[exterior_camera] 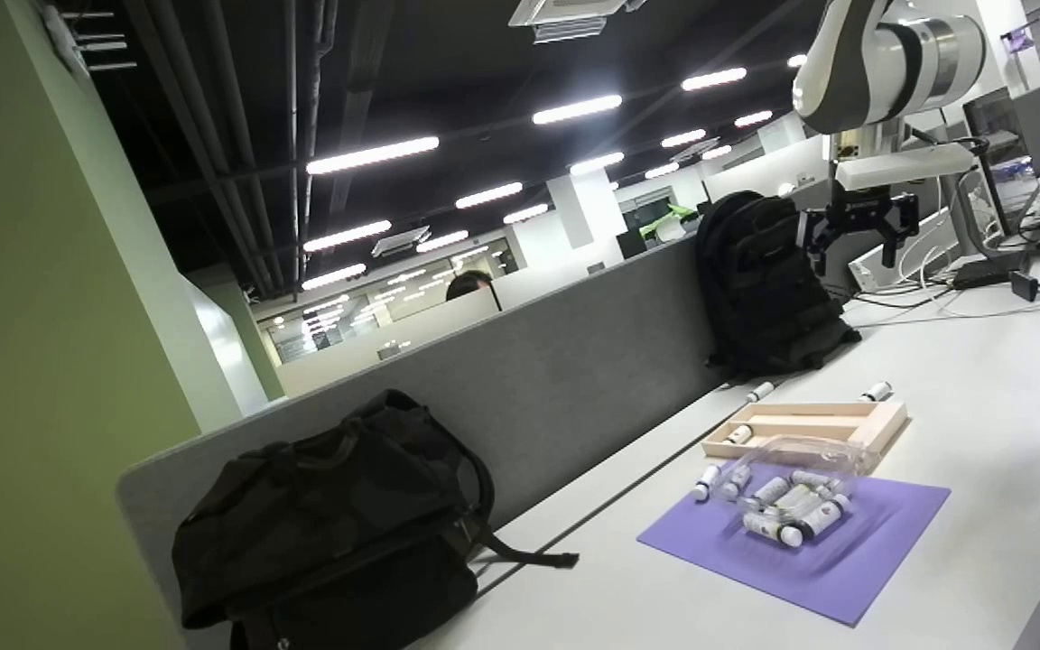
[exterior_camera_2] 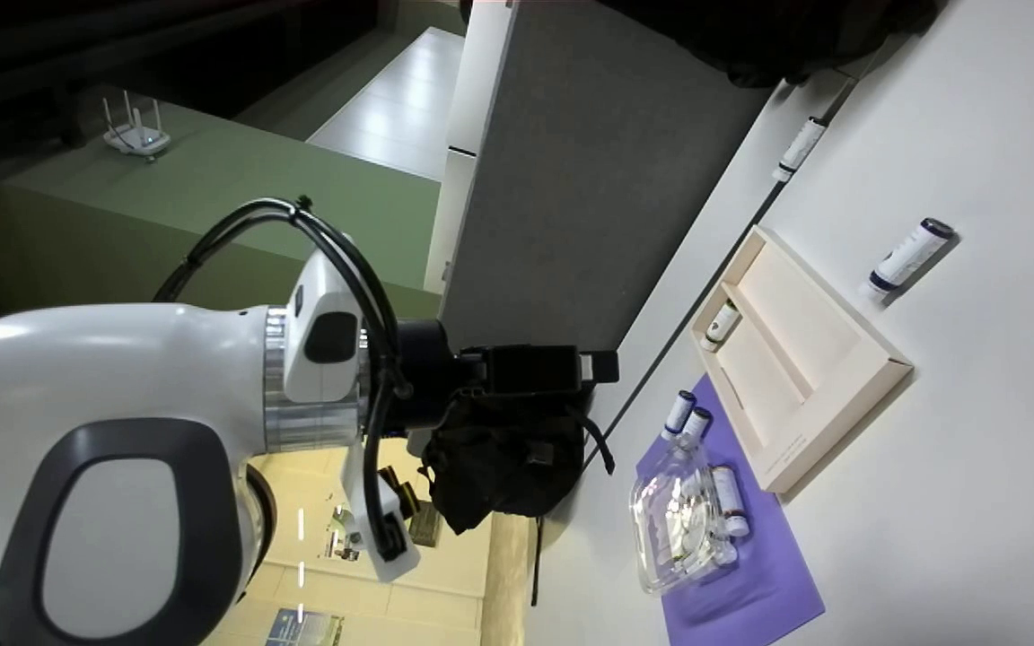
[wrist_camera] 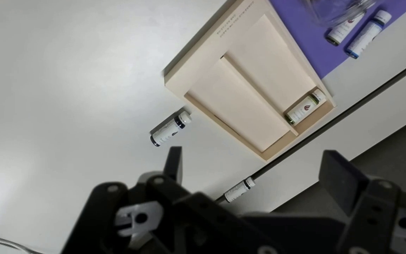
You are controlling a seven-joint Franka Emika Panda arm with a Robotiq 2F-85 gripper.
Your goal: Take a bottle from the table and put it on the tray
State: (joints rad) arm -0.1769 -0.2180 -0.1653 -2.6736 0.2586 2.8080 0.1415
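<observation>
Jaws stand wide apart, well above the white worktop [wrist_camera: 83,70]. Below and between them in the wrist view, one bottle [wrist_camera: 236,192] lies on its side; a similar bottle [wrist_camera: 167,131] lies beyond one jaw. Both show white labels, white caps, dark bands. Ahead of the jaws, the pale wooden tray [wrist_camera: 234,106] holds a green-necked bottle [wrist_camera: 301,111].

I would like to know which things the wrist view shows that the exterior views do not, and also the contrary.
Only the wrist view clearly shows the red mark on the bottle in the tray. Only the exterior views show the green wall and the backpack nearest it. Both share the table, the tray, that bottle, another bottle beside the tray, the mat, the container (cut off in the wrist view) and the gripper.
</observation>
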